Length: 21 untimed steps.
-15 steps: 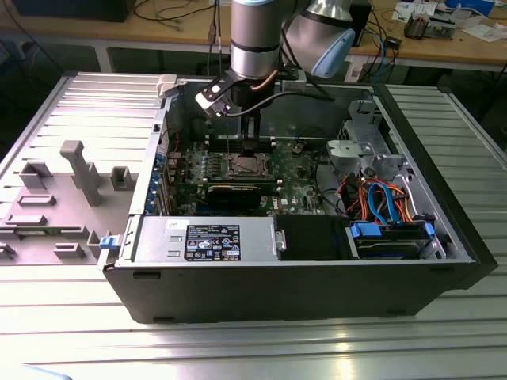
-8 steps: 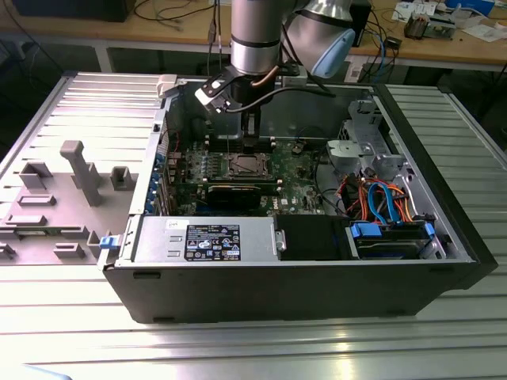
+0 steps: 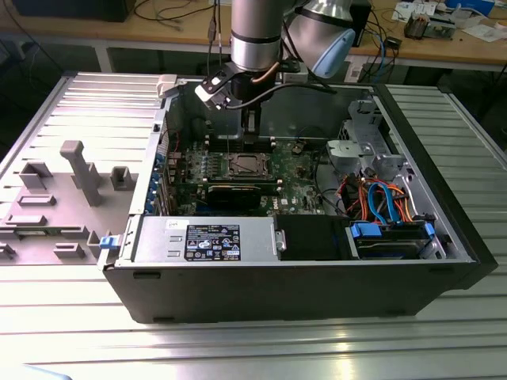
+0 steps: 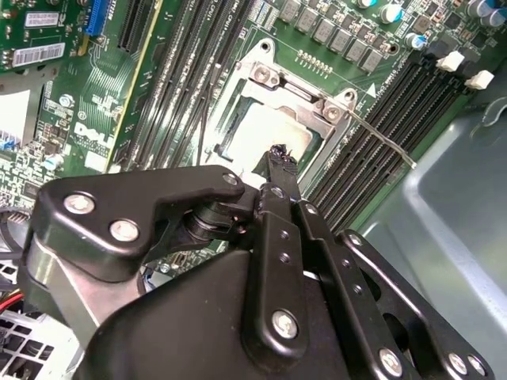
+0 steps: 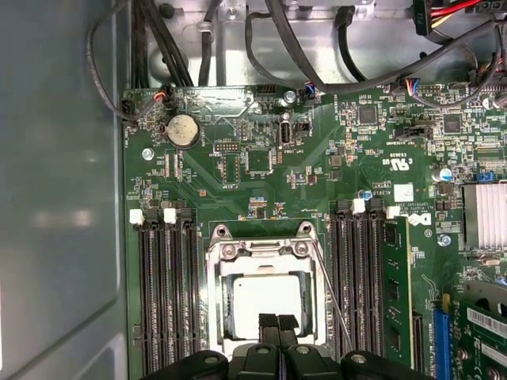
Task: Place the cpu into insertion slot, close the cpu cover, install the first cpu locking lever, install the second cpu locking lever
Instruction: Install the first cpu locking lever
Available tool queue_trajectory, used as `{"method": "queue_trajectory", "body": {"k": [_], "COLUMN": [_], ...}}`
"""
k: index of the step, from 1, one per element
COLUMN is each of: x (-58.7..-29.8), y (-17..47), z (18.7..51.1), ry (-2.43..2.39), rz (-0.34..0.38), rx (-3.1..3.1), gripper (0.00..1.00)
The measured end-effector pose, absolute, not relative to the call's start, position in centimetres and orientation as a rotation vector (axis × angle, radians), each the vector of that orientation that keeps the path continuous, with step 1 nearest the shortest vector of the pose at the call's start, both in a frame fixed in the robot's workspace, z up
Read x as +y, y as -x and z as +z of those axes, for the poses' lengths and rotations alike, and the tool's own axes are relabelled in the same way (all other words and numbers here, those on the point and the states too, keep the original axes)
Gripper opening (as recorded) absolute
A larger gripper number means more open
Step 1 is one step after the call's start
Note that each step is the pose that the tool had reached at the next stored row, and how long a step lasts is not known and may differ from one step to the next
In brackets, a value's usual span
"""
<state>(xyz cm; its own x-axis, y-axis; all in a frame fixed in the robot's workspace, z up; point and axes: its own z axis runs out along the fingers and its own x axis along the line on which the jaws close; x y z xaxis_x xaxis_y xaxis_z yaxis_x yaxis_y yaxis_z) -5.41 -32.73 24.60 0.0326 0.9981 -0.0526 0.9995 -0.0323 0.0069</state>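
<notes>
We see the gripper (image 5: pixel 277 321), fingertips pressed together and empty, just above the cpu (image 5: pixel 265 294). It lies in the insertion slot (image 5: pixel 225 305) under the lowered cpu cover (image 5: pixel 258 252). White lettering marks the green motherboard (image 5: pixel 238 178).

The cpu (image 5: pixel 268 297) has a pale silver metal top, smooth and dully bright. The cpu cover (image 5: pixel 261 252) is bare silver metal with a soft sheen, and the lever (image 5: pixel 331 289) is thin polished wire. The motherboard (image 5: pixel 238 170) is glossy green lacquer, and its memory slots (image 5: pixel 162 293) are black plastic. The gripper (image 5: pixel 277 321) is matt black with shiny metal screw heads. The computer case (image 3: pixel 277 289) is dark painted sheet metal, standing on a ribbed, reflective aluminium table (image 3: pixel 238 348).
</notes>
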Motion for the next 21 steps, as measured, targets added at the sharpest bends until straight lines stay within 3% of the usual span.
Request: {"method": "queue_trajectory", "body": {"k": [21], "x": [-32.73], "y": [5.41], "z": [25.37], "ry": [-1.857], "rz": [-0.040], "rx": [2.476], "gripper": [0.11]}}
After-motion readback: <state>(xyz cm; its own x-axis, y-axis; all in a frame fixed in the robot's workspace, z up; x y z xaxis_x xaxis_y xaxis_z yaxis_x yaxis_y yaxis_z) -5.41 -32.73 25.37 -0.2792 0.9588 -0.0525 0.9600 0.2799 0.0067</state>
